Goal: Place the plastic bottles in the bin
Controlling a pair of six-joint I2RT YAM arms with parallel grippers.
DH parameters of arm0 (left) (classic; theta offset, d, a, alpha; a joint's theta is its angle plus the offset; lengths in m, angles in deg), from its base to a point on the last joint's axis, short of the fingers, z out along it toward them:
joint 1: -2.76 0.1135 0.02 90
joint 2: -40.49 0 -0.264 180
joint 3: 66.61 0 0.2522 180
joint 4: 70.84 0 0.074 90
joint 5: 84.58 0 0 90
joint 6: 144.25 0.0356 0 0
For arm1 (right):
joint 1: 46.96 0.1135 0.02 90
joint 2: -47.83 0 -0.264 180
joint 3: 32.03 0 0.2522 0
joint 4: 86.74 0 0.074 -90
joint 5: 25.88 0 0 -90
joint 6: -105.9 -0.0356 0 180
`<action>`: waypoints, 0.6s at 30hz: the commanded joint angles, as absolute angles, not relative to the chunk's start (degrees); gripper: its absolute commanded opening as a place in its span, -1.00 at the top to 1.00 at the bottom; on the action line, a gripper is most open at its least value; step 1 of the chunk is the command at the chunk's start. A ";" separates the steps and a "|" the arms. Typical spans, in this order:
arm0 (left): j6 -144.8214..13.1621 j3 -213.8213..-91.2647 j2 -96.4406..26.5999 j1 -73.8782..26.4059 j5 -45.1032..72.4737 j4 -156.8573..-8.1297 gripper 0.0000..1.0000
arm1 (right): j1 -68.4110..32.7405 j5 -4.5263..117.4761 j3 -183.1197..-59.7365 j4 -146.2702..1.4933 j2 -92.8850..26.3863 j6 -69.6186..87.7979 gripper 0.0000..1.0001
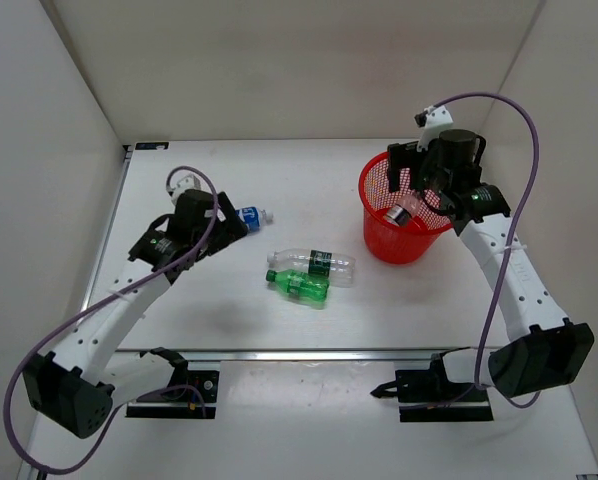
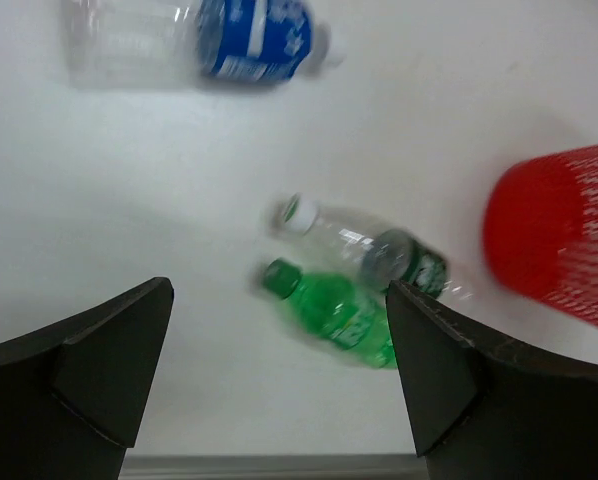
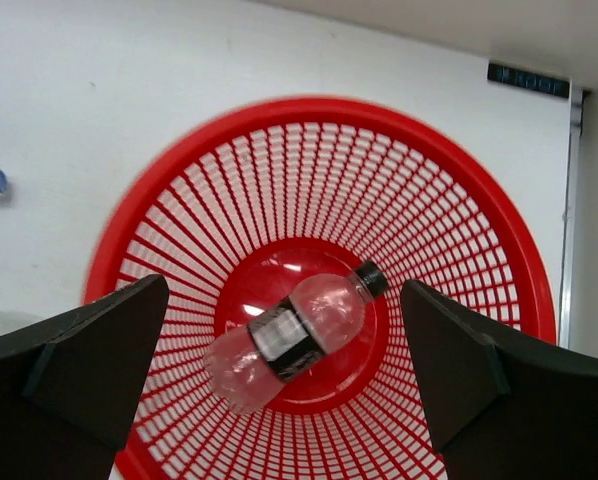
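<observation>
Right gripper (image 1: pixel 411 190) hangs over the red bin (image 1: pixel 384 240) at the right rear of the worktop (image 1: pixel 229 310), fingers spread wide, holding nothing. The grey-label bottle (image 3: pixel 289 340) lies on its side on the bin floor directly under that gripper, not touching the fingers, black cap toward the upper right in the right wrist view.

Left gripper (image 1: pixel 229 222) is on the left side, also wide open and empty. The blue-label bottle (image 1: pixel 247 216) lies on the worktop just beside it, outside the jaws; in the left wrist view it sits at the top edge, beyond the fingertips.

The dark-green-label bottle (image 1: pixel 314 263) and the all-green bottle (image 1: pixel 301 286) lie side by side near the middle of the worktop. They are between the two arms, left of the bin and apart from both grippers.
</observation>
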State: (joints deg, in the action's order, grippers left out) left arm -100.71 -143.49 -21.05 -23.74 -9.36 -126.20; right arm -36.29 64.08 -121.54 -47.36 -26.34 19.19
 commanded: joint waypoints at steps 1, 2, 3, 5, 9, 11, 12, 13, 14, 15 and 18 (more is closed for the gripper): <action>-103.81 -138.84 -22.35 -24.57 -6.10 -128.28 -0.98 | -33.78 68.60 -127.61 -48.64 -24.07 21.27 -0.98; -104.08 -137.08 -22.70 -24.74 -4.78 -127.76 -0.97 | -33.52 67.82 -127.97 -48.46 -23.54 20.31 -0.98; -104.34 -136.37 -22.71 -25.18 -4.08 -126.36 -0.98 | -34.04 66.76 -127.71 -48.55 -22.40 19.86 -1.00; -103.74 -134.08 -23.40 -26.50 -2.84 -124.33 -0.97 | -33.69 61.86 -126.05 -47.68 -20.12 18.29 -0.98; -103.21 -133.11 -25.70 -27.03 -1.79 -127.74 -0.97 | -27.31 52.97 -124.90 -41.46 -17.21 21.51 -0.95; -103.38 -132.23 -24.56 -25.63 -2.66 -128.63 -0.97 | -14.69 54.16 -121.75 -40.03 -16.86 24.24 -0.90; -103.64 -131.62 -23.16 -24.58 -2.75 -129.67 -0.97 | -10.79 55.40 -120.60 -39.59 -17.12 26.52 -0.85; -103.64 -131.27 -22.36 -23.87 -3.45 -130.29 -0.98 | -3.70 58.37 -118.33 -38.98 -18.08 26.63 -0.86; -103.56 -131.44 -20.62 -22.56 -4.85 -131.61 -0.97 | 1.76 60.32 -117.35 -38.54 -19.83 27.76 -0.86; -103.30 -131.61 -18.86 -21.33 -5.29 -132.05 -0.95 | 3.56 59.64 -116.90 -37.92 -21.24 27.86 -0.85; -101.89 -132.31 -15.16 -17.64 -7.06 -134.43 -0.97 | 6.65 60.95 -115.14 -38.87 -27.39 25.41 -0.87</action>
